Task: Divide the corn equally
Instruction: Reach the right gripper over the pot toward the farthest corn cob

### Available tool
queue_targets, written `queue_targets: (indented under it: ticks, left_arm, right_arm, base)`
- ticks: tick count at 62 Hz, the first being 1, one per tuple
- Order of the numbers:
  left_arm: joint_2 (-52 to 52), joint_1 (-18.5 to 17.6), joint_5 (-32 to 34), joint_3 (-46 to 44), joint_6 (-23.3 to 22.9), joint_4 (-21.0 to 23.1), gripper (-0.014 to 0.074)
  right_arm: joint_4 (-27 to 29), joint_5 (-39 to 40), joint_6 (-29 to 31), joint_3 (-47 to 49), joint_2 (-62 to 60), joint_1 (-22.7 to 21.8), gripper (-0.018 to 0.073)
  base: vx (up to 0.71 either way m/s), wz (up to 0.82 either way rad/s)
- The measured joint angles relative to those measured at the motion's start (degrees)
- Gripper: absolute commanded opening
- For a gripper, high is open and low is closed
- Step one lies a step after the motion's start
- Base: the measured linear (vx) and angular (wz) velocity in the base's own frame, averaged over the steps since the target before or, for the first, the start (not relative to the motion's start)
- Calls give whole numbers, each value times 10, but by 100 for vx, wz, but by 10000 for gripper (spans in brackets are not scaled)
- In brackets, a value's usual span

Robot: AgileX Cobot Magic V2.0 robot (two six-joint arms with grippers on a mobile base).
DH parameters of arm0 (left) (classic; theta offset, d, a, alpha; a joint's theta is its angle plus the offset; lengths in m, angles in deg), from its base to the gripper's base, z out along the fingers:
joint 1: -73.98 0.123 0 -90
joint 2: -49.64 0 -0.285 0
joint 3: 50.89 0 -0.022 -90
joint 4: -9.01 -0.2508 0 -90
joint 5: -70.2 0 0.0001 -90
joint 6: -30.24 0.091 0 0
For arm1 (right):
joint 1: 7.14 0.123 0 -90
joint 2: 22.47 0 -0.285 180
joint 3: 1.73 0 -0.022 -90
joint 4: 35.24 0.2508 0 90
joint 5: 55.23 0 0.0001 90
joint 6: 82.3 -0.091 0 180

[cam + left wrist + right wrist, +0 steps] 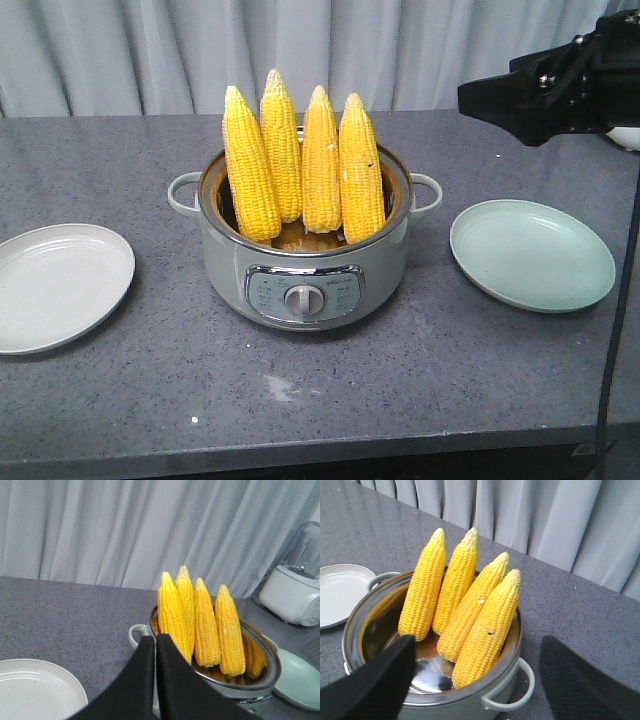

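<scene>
For the right gripper (477, 645): hangs in the air just short of the pot (300, 262), tilted down toward its open mouth. Keeps both black fingers (380, 680) spread wide, one to each side of the wrist view, gripping nothing. In the front view, juts in from the upper right edge, above the table and higher than the pale green plate (530, 255) (only the dark snout and part of the wrist in frame there).

For the left gripper (155, 640): sits raised off the table on the pot's left side, pointing toward it. Holds its fingers pressed nearly together, with a thin slit between them and nothing in it.

For the corn (321, 160): stands in the pot, all four cobs, pale tips up and butts down inside. Lines up side by side in a close row, rising well above the steel rim and leaning slightly.

For the pot itself: rests mid-table, pale grey-green, with a loop handle at each side and a dial panel on the front. Sits between the white plate (55, 285) on the left and the green plate on the right, touching neither.

Underneath, a grey speckled tabletop (400, 400). Behind, a pale pleated curtain (420, 50) across the whole back. Far right in the left wrist view, a white blender (295, 585) with a clear jar.
</scene>
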Motion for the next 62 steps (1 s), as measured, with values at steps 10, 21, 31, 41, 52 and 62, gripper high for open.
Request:
queue_targets:
  ticks: [10,21,31,41,52,62]
  left_arm:
    - [0,0,-7,0,1,0,3]
    - [0,0,-7,0,1,0,3]
    - [0,0,-8,0,1,0,3]
    - [0,0,-11,0,1,0,3]
    - [0,0,-12,0,2,0,3]
    - [0,0,-12,0,2,0,3]
  right_arm:
    - [2,30,35,1,25,0,722]
    - [6,25,81,1,26,0,682]
    - [6,-2,87,1,26,0,617]
    - [60,-8,118,9,46,0,596]
    - [70,2,128,68,122,32,596]
    - [57,54,85,152,207,74,595]
  base:
    - [0,0]
    - [0,0]
    - [0,0]
    - [0,0]
    - [0,0]
    - [0,0]
